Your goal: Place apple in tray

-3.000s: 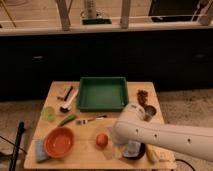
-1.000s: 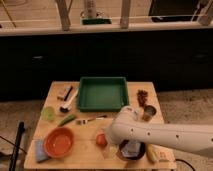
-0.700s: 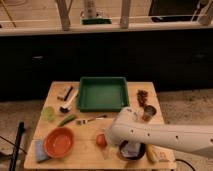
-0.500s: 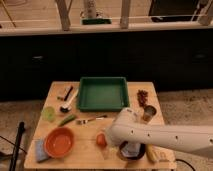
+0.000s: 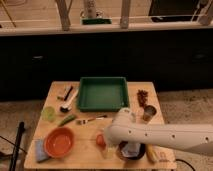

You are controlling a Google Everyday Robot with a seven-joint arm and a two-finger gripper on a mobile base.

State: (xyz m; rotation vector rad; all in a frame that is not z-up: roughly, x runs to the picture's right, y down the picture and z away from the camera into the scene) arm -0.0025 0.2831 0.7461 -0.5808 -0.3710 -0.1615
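1. Apple (image 5: pixel 100 140) is sitting on the wooden table (image 5: pixel 85 156), close to the front edge and roughly midway along it, outside the tray and well apart from it.
2. The dark green tray (image 5: pixel 102 95) is lying at the back middle of the table, with its long side running left to right.
3. The white arm (image 5: pixel 165 137) is reaching in low from the right edge of the view and crossing the front right part of the table.
4. The gripper (image 5: pixel 106 148) is hanging at the end of that arm, right against the apple's lower right side. It is open, but the arm is covering much of it, so I cannot tell whether it is actually touching the fruit.
5. An orange bowl (image 5: pixel 59 142) is resting to the left of the apple, with a blue cloth (image 5: pixel 41 150) lying just beside its left rim.
6. A dark bowl (image 5: pixel 131 150) is sitting just right of the apple, partly under the arm.
7. A lime-green cup (image 5: pixel 48 113) is standing near the left edge of the table, and a metal cup (image 5: pixel 148 113) is standing near the right edge, behind the arm.
8. A fork (image 5: pixel 91 119) is lying between the tray and the apple, pointing left to right.
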